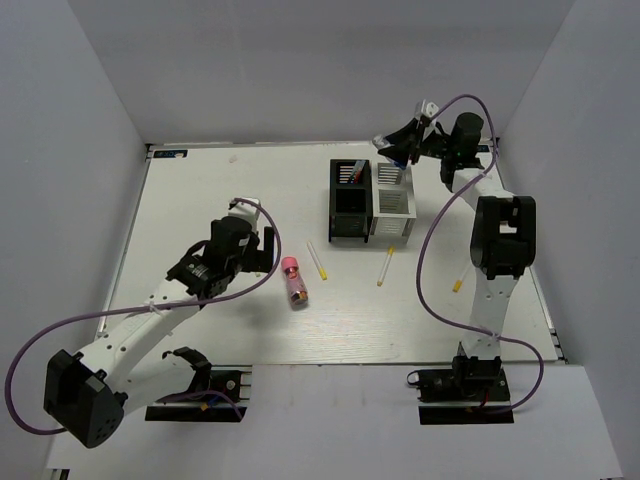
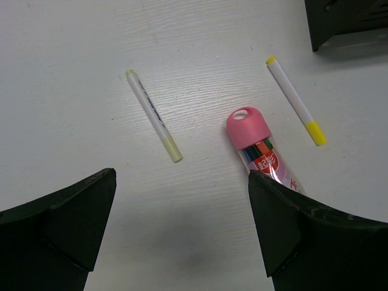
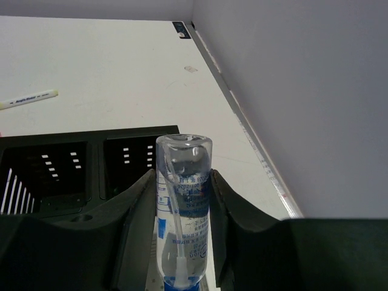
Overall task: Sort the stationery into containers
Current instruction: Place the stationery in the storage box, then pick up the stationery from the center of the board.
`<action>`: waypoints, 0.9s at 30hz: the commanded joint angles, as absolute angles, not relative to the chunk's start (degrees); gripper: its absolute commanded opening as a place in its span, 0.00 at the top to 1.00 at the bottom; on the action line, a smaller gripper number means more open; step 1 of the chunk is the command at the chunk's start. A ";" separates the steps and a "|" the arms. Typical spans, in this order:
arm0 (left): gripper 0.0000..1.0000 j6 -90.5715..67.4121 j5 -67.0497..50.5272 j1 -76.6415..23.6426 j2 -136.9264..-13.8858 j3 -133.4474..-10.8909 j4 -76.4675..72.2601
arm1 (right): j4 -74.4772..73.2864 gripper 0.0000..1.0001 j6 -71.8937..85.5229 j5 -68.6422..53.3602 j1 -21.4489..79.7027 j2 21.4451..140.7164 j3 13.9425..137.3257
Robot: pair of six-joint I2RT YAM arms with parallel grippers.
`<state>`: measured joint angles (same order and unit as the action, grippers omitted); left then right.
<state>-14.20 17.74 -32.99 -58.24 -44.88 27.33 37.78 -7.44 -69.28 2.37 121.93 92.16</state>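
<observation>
My right gripper (image 1: 398, 150) is shut on the clear blue-capped bottle (image 3: 183, 200) and holds it cap down over the white-grey organiser (image 1: 393, 205), beside the joined black organiser (image 1: 350, 200), which also shows in the right wrist view (image 3: 66, 167). My left gripper (image 1: 265, 250) is open and empty, well above the table just left of the pink-capped tube (image 1: 294, 280). In the left wrist view the tube (image 2: 250, 133) lies by my right finger (image 2: 291, 230), with a white-and-yellow pen (image 2: 153, 114) to its left and another (image 2: 296, 100) to its right.
Thin white-and-yellow pens lie in front of the organisers (image 1: 317, 260), (image 1: 386, 266), and one lies by the right arm (image 1: 459, 278). Several pens stand in the black organiser. White walls close off the table's back and sides.
</observation>
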 commanded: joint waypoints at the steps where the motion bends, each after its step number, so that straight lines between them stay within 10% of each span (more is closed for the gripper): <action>1: 0.00 -13.62 16.35 -32.78 -58.36 -44.82 26.37 | 47.97 0.92 -0.89 -71.19 2.55 124.27 95.01; 7: 0.00 -13.62 15.82 -32.78 -58.88 -44.82 26.37 | 59.06 0.89 11.67 -72.60 2.46 127.61 95.45; 19: 0.00 -14.58 8.62 -32.78 -63.10 -45.53 24.70 | 62.84 0.43 13.10 -74.18 2.20 126.39 89.56; 27: 0.00 -23.72 4.04 -34.10 -72.49 -49.30 24.70 | 64.08 0.46 13.27 -72.08 0.79 118.42 79.93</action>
<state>-19.03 6.83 -33.65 -70.02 -46.04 25.43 60.12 12.73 -73.17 1.83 126.50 83.59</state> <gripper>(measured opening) 0.995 0.548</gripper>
